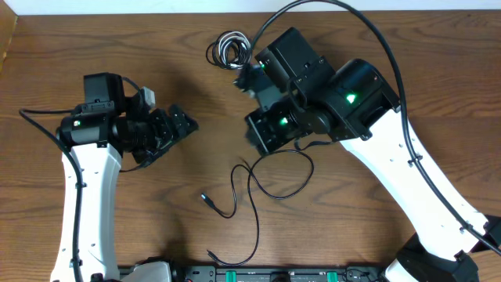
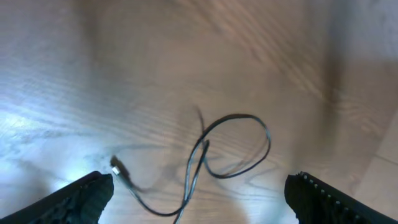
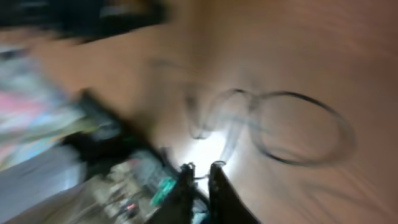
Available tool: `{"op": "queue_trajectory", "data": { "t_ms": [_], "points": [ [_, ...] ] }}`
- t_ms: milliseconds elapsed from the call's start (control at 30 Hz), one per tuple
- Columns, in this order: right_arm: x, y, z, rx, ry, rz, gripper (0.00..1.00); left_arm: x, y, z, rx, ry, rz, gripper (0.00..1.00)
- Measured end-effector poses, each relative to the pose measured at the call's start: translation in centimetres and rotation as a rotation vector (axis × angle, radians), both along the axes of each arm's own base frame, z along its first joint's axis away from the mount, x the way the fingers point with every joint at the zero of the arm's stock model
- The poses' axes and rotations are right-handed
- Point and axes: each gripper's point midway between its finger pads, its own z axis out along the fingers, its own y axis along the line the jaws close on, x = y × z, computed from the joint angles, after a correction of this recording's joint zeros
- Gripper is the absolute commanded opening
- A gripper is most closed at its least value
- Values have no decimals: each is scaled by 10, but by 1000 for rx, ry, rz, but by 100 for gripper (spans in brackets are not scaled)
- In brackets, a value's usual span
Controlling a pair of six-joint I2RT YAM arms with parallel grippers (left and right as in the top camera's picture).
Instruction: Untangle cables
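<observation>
Right gripper (image 3: 202,170) shows its fingers nearly together, but blur hides whether they pinch anything. Left gripper (image 2: 200,183) gapes wide, empty. Black cable (image 1: 258,184) sprawls looped between both arms, and white cable (image 1: 229,48) lies coiled at the table's far side.

Operator, for your record: no legible txt, label, brand or no. in any view. Dark strip w/ green bits (image 1: 274,276) at overhead's bottom edge: too small to read. Coloured patch (image 3: 31,118), right wrist view: blurred, illegible.
</observation>
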Motion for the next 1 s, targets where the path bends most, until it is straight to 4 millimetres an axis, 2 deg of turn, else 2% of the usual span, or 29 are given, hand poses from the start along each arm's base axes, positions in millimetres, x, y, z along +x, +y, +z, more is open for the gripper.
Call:
{"op": "queue_trajectory", "data": {
  "t_ms": [33, 133, 167, 333, 400, 467, 567, 667, 767, 900, 1000],
  "points": [
    [6, -7, -3, -39, -18, -42, 40, -4, 0, -2, 2, 20, 2, 93],
    [16, -17, -6, -89, -56, -101, 89, -14, -3, -5, 7, 64, -12, 93],
    [18, -19, -7, -100, -65, -114, 99, -17, -7, -6, 11, 73, -31, 93],
    [28, -28, -8, -139, -99, -164, 99, -31, -42, -8, 41, 74, -200, 93],
    [35, -38, -10, -160, -101, -195, 99, -36, -56, -10, 74, 74, -263, 93],
    [44, -60, -13, -203, -92, -253, 99, -40, -62, -14, 124, 85, -283, 93],
    [55, -94, -18, -255, -60, -342, 99, -41, -58, -18, 198, 102, -250, 93],
    [66, -135, -25, -308, -13, -446, 99, -39, -55, -20, 225, 108, -211, 93],
    [71, -165, -36, -353, 35, -522, 99, -34, -58, -18, 214, 91, -204, 93],
    [82, -188, -55, -381, 71, -588, 99, -31, -88, -13, 147, 27, -304, 93],
    [90, -201, -73, -395, 93, -624, 99, -34, -120, -20, 134, 21, -393, 93]
  ]
}}
